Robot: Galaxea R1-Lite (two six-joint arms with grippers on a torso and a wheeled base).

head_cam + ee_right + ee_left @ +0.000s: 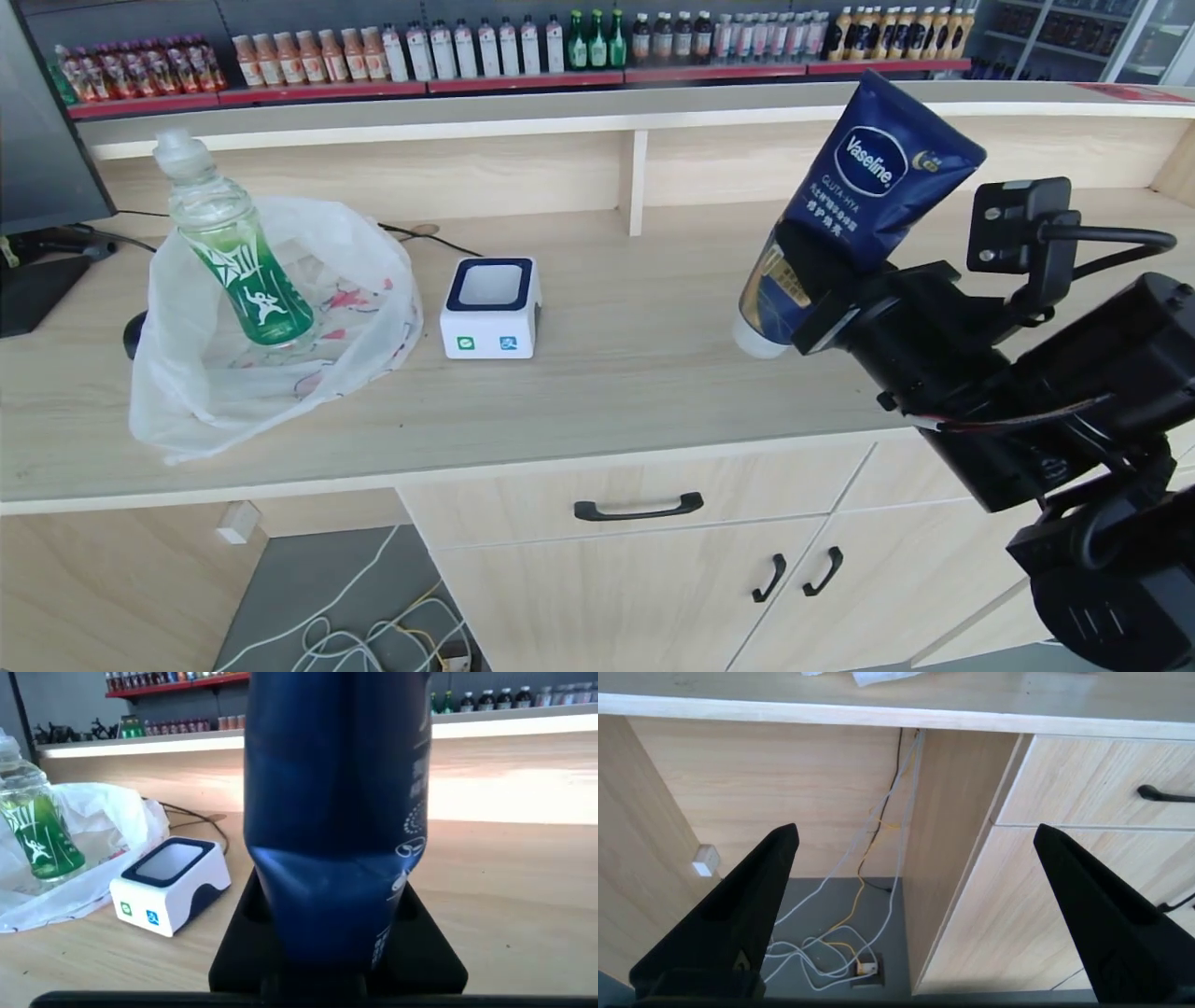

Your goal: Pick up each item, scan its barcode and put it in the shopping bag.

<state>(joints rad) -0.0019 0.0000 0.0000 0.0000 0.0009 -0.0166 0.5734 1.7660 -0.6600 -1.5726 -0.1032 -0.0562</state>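
Gripping the blue tube (868, 187) cap-down above the counter's (635, 392) right end, the right gripper (822, 322) holds it clear, seemingly for the scanner (490, 308).

Head camera overlooks counter (653, 392), right wrist near scanner (168, 885)

The tabletop (635, 392) is pale wood with a visible grain, matt and smooth. The shopping bag (373, 308) is thin whitish plastic film, half transparent and wrinkled. The bottle (238, 252) is clear plastic with a glossy green label. The scanner (490, 322) is glossy white plastic with a dark blue rim and a shiny window on top. The tube (864, 187) is soft dark blue plastic, smooth with a slight shine. The right end effector (826, 313) looks matt black, and the left end effector (915, 835) also.
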